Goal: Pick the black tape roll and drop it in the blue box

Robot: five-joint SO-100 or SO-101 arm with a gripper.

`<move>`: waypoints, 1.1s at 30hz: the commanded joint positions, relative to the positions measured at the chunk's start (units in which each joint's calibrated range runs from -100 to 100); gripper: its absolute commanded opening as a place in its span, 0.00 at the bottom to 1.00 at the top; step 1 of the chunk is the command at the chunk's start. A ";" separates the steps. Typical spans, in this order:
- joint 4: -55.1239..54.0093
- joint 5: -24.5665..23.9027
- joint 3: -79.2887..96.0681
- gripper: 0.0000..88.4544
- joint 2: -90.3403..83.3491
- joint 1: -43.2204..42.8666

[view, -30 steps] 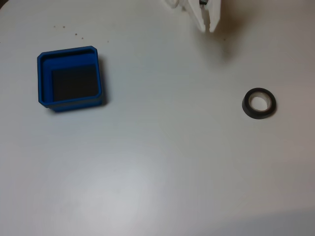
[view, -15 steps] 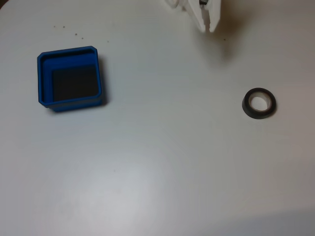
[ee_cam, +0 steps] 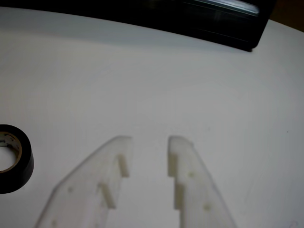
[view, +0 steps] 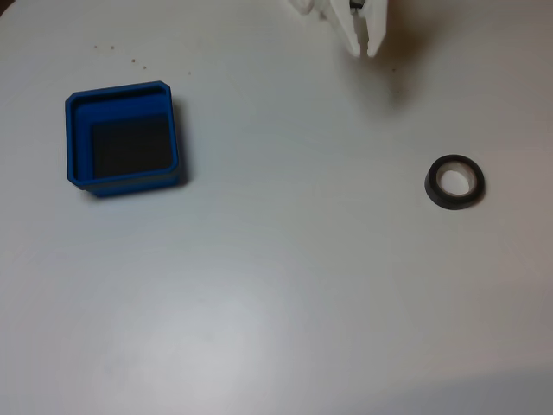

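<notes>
White plastic fingers of the gripper [ee_cam: 148, 142] stand apart with nothing between them, poised over bare table [ee_cam: 190, 85] in the wrist view. Just off to their left in that view the black tape roll [ee_cam: 14, 164] lies flat, hole upward, so the coming reach must swing that way; in the fixed view it sits below and right of the gripper [view: 363, 50]. Farthest off, the blue box [view: 78, 138] waits empty, well apart on the fixed view's left.
</notes>
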 commanded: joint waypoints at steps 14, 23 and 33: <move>-0.86 0.13 0.90 0.01 -3.40 -0.13; -0.86 0.04 0.90 0.01 -3.32 -0.32; -0.86 0.92 0.72 0.01 -3.07 -6.48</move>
